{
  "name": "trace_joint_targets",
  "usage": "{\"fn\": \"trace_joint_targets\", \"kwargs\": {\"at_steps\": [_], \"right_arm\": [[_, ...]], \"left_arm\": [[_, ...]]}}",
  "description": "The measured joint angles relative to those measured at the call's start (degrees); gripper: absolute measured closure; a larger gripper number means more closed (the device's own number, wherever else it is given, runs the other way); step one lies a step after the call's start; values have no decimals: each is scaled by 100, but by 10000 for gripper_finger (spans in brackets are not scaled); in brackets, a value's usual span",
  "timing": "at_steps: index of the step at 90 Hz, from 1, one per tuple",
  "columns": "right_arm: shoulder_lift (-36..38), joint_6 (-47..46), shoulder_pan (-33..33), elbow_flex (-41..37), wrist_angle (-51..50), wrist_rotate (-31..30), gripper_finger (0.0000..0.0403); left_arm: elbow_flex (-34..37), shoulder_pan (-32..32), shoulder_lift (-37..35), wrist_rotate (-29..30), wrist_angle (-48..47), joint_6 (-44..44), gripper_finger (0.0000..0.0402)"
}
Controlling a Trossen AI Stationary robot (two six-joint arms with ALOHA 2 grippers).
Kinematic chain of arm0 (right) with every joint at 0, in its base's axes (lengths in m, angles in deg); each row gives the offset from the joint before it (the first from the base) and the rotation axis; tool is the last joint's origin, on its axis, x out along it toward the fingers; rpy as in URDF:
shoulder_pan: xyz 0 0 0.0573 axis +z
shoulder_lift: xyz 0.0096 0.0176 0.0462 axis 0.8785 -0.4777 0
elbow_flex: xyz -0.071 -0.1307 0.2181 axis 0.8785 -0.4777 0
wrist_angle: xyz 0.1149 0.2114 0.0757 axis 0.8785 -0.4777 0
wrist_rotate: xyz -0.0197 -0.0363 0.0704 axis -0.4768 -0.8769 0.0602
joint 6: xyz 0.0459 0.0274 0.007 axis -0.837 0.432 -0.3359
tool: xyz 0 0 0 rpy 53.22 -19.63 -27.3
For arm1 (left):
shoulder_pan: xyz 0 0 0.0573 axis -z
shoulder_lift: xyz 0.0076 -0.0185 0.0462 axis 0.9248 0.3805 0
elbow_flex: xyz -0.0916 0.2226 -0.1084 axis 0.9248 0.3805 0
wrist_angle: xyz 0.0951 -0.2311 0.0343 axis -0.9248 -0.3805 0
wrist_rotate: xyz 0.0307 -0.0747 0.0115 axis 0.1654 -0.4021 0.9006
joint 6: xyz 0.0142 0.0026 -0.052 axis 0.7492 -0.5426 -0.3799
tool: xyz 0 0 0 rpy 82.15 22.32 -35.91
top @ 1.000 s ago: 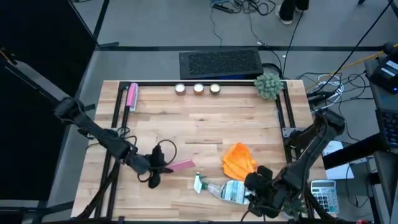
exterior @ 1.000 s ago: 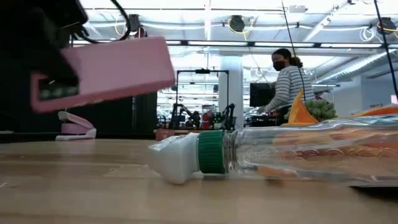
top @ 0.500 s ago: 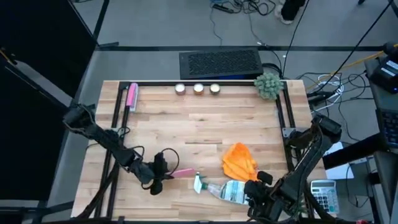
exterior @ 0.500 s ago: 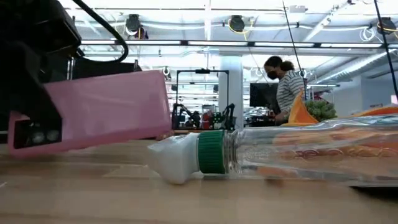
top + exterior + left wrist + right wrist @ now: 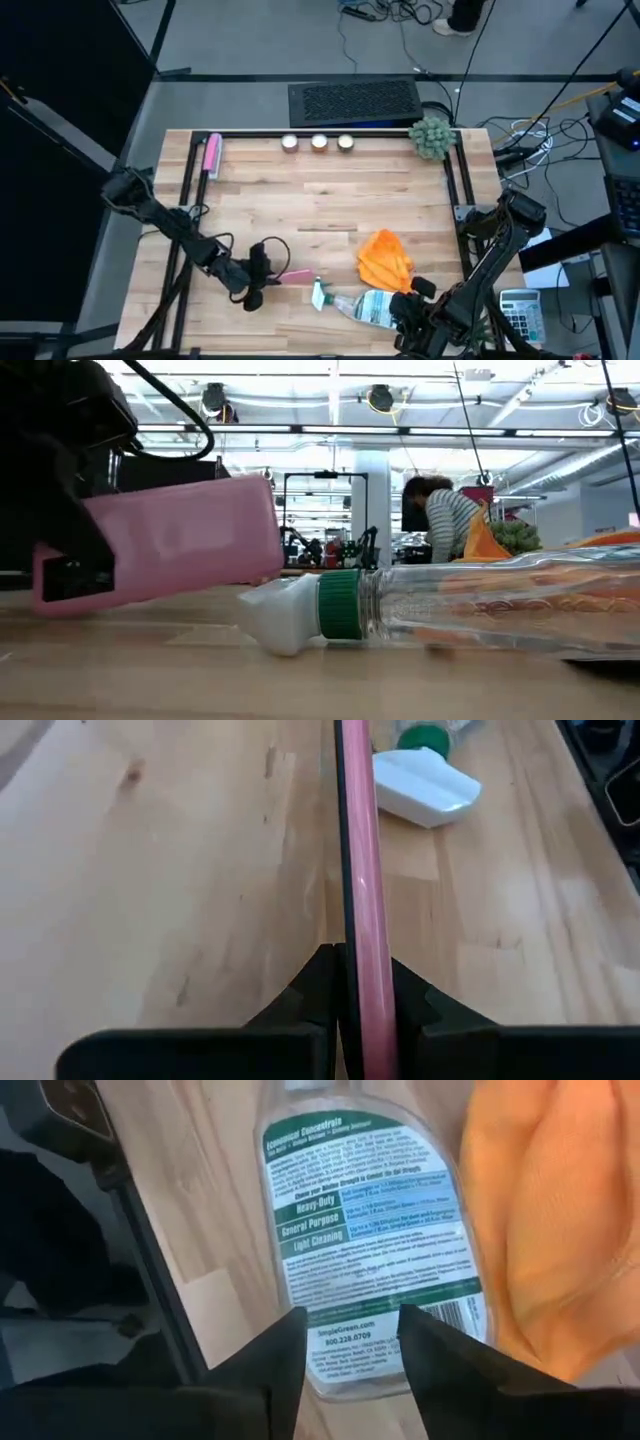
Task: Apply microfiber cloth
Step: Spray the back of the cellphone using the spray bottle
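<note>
Nearest the front edge of the table, the right gripper [image 5: 405, 322] had drawn back over the base of the clear spray bottle [image 5: 362, 304], which lay on its side with its white nozzle toward the left arm. Its two fingers [image 5: 262, 1355] were spread apart with nothing between them, the bottle's label showing through the gap. A second before, that gripper had sat a little farther in, closer to the cloth; its retreat suggested it was repositioning rather than reaching.

Just left of the nozzle, the left gripper [image 5: 254, 277] was pinching the pink phone case [image 5: 294, 276] on edge. In that same second it had swung down and rightward, bringing the case low over the wood, close to the nozzle.

Just behind the bottle, the orange microfiber cloth [image 5: 385, 257] lay crumpled and unmoved, touched by neither gripper. By my judgement, the wiping had not begun: the case was being presented, the cloth not yet picked up.
</note>
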Motion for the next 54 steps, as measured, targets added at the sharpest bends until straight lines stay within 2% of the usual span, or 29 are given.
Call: {"fn": "trace_joint_targets", "kwargs": {"at_steps": [16,33,54], "right_arm": [[0,-149,94,0,-47,423,262],[-4,-673,319,-169,-130,299,262],[-26,-1005,336,-686,128,314,262]], "left_arm": [[-16,0,229,1,276,34,384],[-22,-34,574,2,915,385,384],[-20,-87,717,-39,1146,407,384]]}}
